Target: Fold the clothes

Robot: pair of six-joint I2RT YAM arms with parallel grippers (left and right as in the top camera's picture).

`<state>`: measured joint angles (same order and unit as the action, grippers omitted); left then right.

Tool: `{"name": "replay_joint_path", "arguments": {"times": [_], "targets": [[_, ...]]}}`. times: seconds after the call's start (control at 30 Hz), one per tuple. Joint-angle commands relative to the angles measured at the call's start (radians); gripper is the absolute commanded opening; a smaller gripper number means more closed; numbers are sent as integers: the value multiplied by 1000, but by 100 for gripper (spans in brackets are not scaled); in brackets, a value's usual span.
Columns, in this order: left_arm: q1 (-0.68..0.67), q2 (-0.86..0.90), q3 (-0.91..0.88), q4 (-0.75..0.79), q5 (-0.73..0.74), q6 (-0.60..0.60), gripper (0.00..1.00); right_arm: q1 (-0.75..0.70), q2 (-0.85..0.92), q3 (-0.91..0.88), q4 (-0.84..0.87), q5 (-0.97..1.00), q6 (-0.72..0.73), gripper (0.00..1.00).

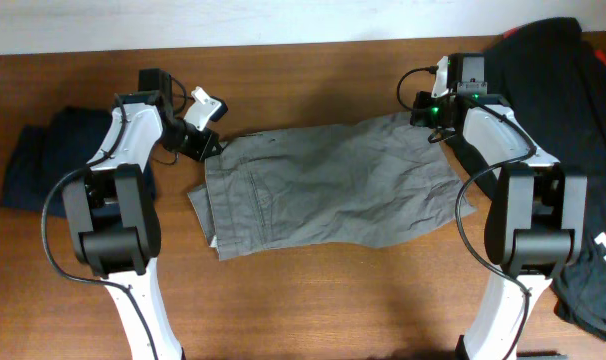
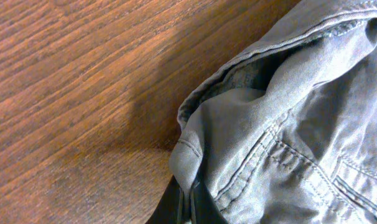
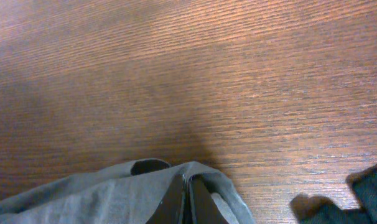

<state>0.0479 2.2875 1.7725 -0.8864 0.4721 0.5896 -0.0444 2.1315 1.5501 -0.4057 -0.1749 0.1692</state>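
Note:
Mid-grey shorts (image 1: 333, 185) lie spread across the middle of the wooden table, waistband to the left. My left gripper (image 1: 211, 146) is shut on the waistband's far corner; the left wrist view shows its fingers (image 2: 190, 202) pinching the grey cloth (image 2: 282, 124). My right gripper (image 1: 435, 122) is shut on the far right hem corner; the right wrist view shows its fingers (image 3: 187, 198) closed on a fold of the grey cloth (image 3: 101, 196). A navy garment (image 1: 48, 165) lies at the left edge. A black garment (image 1: 573, 120) lies at the right.
The black garment with white print (image 1: 603, 260) runs down the right side under my right arm. The navy pile lies under my left forearm. Bare wood (image 1: 313, 300) shows in front of the shorts and behind them (image 1: 313, 80).

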Motion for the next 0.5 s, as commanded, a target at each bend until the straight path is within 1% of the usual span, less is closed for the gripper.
{"name": "replay_joint_path", "arguments": {"times": [0.0, 0.13, 0.2, 0.37, 0.47], "targets": [[-2, -41, 49, -18, 23, -51, 0, -6, -22, 63, -35, -8, 7, 4], [-2, -85, 96, -18, 22, -82, 1, -24, -98, 126, -101, -9, 7, 4], [-2, -104, 148, -18, 18, -111, 1, -34, -150, 158, -148, -8, 6, 4], [-2, -108, 322, -9, -8, -134, 0, -41, -251, 205, -242, 30, -11, 4], [-2, -108, 444, -10, -60, -165, 1, -44, -304, 208, -281, 71, -12, 4]]}}
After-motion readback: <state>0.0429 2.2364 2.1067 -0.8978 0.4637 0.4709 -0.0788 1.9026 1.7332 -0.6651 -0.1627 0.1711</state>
